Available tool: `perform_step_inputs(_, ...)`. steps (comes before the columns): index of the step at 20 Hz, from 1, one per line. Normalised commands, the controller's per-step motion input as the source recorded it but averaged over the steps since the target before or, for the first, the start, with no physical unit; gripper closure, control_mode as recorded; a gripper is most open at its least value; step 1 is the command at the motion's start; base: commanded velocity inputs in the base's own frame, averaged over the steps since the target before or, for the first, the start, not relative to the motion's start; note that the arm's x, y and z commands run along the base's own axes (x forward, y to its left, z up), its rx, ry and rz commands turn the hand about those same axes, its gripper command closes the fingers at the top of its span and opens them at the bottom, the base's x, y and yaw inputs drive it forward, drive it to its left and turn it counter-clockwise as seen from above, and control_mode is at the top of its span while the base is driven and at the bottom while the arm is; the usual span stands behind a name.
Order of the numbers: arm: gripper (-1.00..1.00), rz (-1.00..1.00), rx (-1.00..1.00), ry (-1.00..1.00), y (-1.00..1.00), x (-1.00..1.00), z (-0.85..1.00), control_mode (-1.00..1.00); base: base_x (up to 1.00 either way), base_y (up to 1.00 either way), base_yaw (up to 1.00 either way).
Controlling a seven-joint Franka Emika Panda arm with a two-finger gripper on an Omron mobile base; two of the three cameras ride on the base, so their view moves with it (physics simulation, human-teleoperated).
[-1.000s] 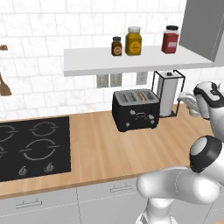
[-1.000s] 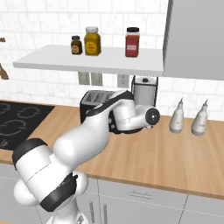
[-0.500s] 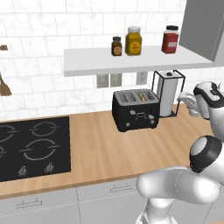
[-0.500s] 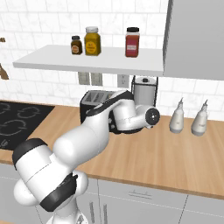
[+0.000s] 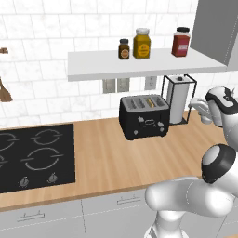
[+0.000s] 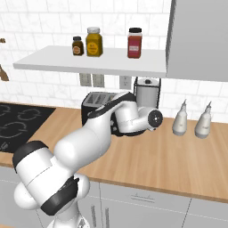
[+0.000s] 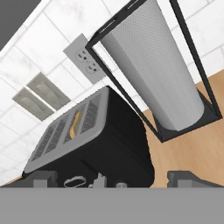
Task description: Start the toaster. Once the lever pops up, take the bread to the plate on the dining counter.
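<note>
The black toaster (image 5: 144, 118) stands on the wood worktop against the tiled wall, and the arm hides part of the toaster (image 6: 95, 103) in the right base view. A tan slice of bread (image 5: 149, 99) sits edge-up in one slot, and the hand view shows the bread (image 7: 76, 123) in the toaster (image 7: 100, 144). My gripper (image 5: 199, 110) hovers to the right of the toaster, in front of the paper towel stand. It is open, with nothing between the fingers. In the hand view the gripper (image 7: 113, 180) points at the toaster's front. The plate and the dining counter are out of view.
A paper towel roll (image 7: 151, 65) in a black wire stand (image 5: 179, 98) is right beside the toaster. A shelf (image 5: 139, 65) with three jars hangs above. A black cooktop (image 5: 32, 155) lies to the left. Two pale bottles (image 6: 191, 122) stand at the right.
</note>
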Motion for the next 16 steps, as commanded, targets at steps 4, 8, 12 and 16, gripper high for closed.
perform_step_inputs(4,-1.0,0.0,0.0,0.0,0.0,0.0,0.0,-1.0,0.0,0.0,0.0)
perform_step_inputs(8,-1.0,0.0,0.0,0.0,0.0,0.0,0.0,-1.0,0.0,0.0,0.0)
perform_step_inputs(12,-1.0,0.0,0.0,0.0,0.0,0.0,0.0,-1.0,0.0,0.0,0.0)
perform_step_inputs(16,-1.0,0.0,0.0,0.0,0.0,0.0,0.0,-1.0,0.0,0.0,0.0)
